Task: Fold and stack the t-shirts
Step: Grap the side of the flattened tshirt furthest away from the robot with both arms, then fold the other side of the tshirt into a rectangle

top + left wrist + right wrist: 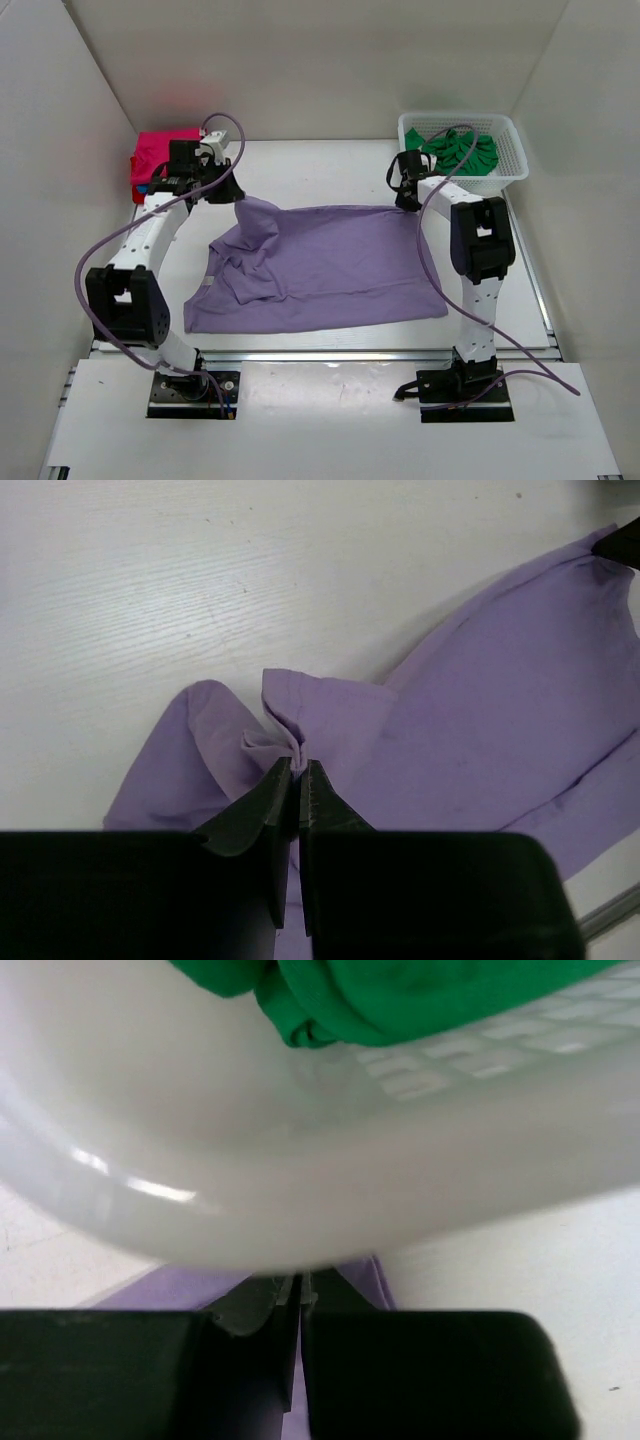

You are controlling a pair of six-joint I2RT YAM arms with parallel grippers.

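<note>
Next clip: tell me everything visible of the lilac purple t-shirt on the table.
The lilac purple t-shirt is plain soft cloth. It is spread mostly flat on the white table between the arms, and is creased and bunched on its left side. The left gripper is shut on a gathered fold at its far left corner, lifting it into a peak. The right gripper appears shut on its far right corner, beside the white lattice basket.

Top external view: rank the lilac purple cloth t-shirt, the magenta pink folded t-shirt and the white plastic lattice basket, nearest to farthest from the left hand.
1. Lilac purple t-shirt: pinched in the left hand, mid-table.
2. Magenta pink t-shirt: far-left corner, just behind that hand.
3. White plastic lattice basket: far-right corner.
</note>
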